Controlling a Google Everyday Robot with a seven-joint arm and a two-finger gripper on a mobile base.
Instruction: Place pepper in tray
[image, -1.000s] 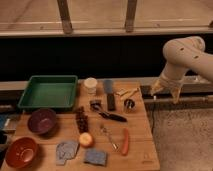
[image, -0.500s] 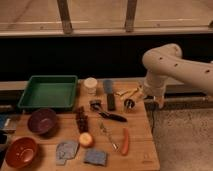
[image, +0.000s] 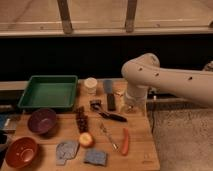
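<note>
The pepper (image: 125, 141) is slim and red-orange and lies on the wooden table (image: 140, 155) near its front right. The green tray (image: 49, 92) stands empty at the table's back left, far from the pepper. My white arm (image: 165, 80) reaches in from the right and bends down over the table's right side. My gripper (image: 131, 105) hangs at its end above small items at the back right, up and slightly right of the pepper, not touching it.
A purple bowl (image: 41, 121) and a red-brown bowl (image: 20, 151) stand at front left. A dark grape bunch (image: 81, 120), an apple (image: 86, 139), a fork (image: 106, 135), a black-handled utensil (image: 112, 116), a white cup (image: 90, 85) and two sponges (image: 95, 157) fill the middle.
My arm has swung left from beyond the table's right edge to over its right side, and the gripper has come lower toward the tabletop. The objects have not moved.
</note>
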